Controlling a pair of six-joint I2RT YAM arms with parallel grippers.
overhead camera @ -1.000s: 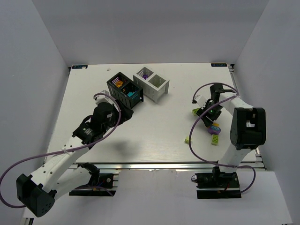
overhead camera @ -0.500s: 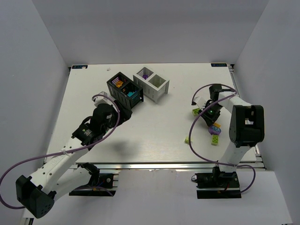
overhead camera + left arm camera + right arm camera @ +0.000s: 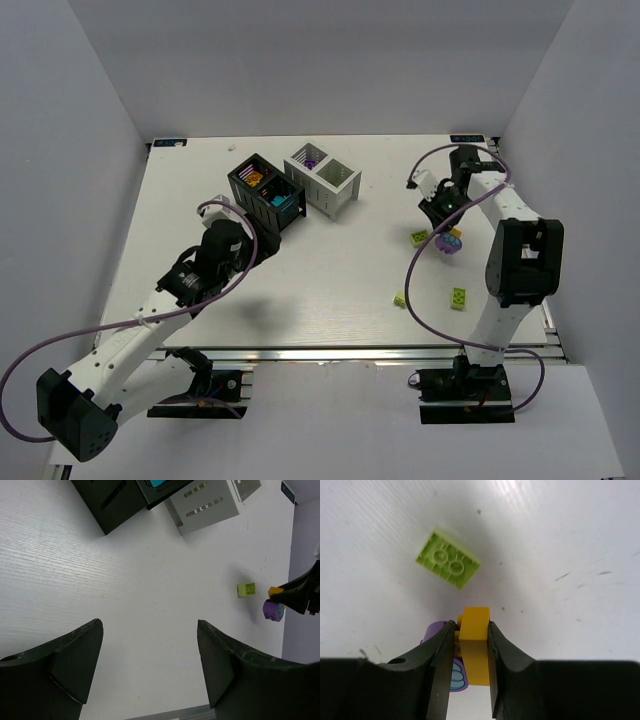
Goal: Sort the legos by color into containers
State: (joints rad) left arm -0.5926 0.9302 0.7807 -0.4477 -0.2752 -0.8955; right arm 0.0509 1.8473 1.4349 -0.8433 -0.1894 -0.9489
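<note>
My right gripper [image 3: 471, 623] is shut on an orange lego [image 3: 474, 647] and holds it above the table at the right [image 3: 447, 213]. Under it lies a lime lego [image 3: 448, 565]; a purple piece [image 3: 436, 630] is stuck to the orange lego and held up with it. Two more lime legos [image 3: 459, 297] [image 3: 399, 299] lie nearer the front. The black container [image 3: 265, 190] holds orange and teal bricks; the white container [image 3: 322, 178] holds a purple one. My left gripper [image 3: 150, 625] hangs open and empty in front of the black container [image 3: 115, 500].
The white container [image 3: 207, 505] stands touching the black one at the back middle. Cables loop beside both arms. The table's right edge runs close behind the right arm [image 3: 520, 260].
My right gripper has shut on the orange lego and lifted it up and towards the back, together with the purple piece. The left arm has hardly moved.
</note>
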